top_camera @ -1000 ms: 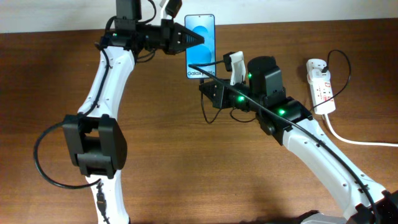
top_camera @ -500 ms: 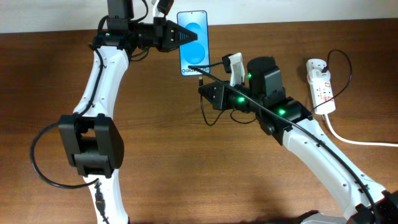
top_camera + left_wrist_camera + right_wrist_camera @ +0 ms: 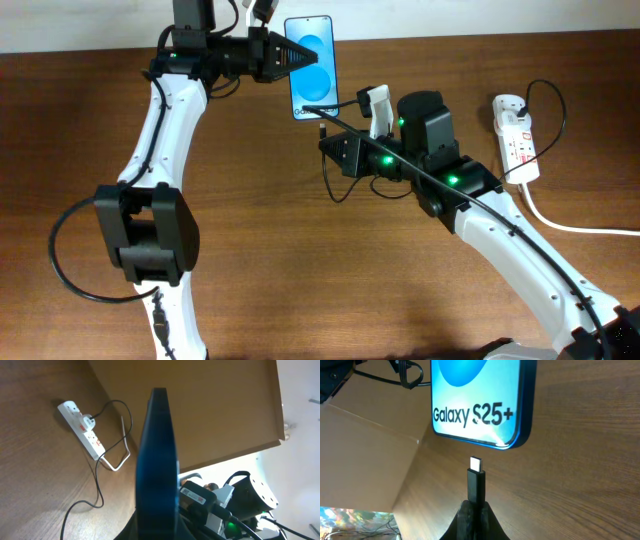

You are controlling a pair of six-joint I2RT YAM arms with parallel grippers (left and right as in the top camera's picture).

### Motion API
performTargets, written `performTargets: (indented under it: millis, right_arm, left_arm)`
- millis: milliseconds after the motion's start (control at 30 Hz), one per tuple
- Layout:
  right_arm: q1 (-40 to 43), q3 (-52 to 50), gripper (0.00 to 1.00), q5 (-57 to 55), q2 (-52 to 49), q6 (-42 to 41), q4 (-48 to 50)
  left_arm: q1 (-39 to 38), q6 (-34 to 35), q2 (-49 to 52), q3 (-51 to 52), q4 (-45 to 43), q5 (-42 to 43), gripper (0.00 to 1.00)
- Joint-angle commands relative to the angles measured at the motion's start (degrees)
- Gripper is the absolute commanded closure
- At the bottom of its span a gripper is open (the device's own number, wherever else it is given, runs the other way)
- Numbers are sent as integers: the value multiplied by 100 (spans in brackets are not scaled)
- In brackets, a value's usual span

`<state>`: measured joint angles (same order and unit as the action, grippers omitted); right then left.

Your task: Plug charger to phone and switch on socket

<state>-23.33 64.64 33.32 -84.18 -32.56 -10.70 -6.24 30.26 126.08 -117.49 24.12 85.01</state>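
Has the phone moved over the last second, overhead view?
Yes. The phone, clamped in the left gripper, has shifted left and slightly up in the frame, away from the socket, which has stayed put.

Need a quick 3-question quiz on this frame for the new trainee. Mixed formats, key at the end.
1. True or false: the charger tip is already inside the phone.
2. The left gripper holds: A the phone, B the charger, C nothing.
3. Fill in: the screen text reads "Galaxy ___".

Key: 1 false, a gap shows between tip and phone edge. 2 A. 3 S25+.
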Motion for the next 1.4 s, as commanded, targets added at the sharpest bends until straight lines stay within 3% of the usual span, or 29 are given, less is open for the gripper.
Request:
performTargets:
  millis: [0,1367]
  right_arm:
    - [4,39,96,96,-20,81,22]
    - [7,39,96,72,-20,81,28]
  left_arm:
    - [-2,-33,-50,-63,-50,50,100]
    - [-201,-225,-42,-61,61,136,100]
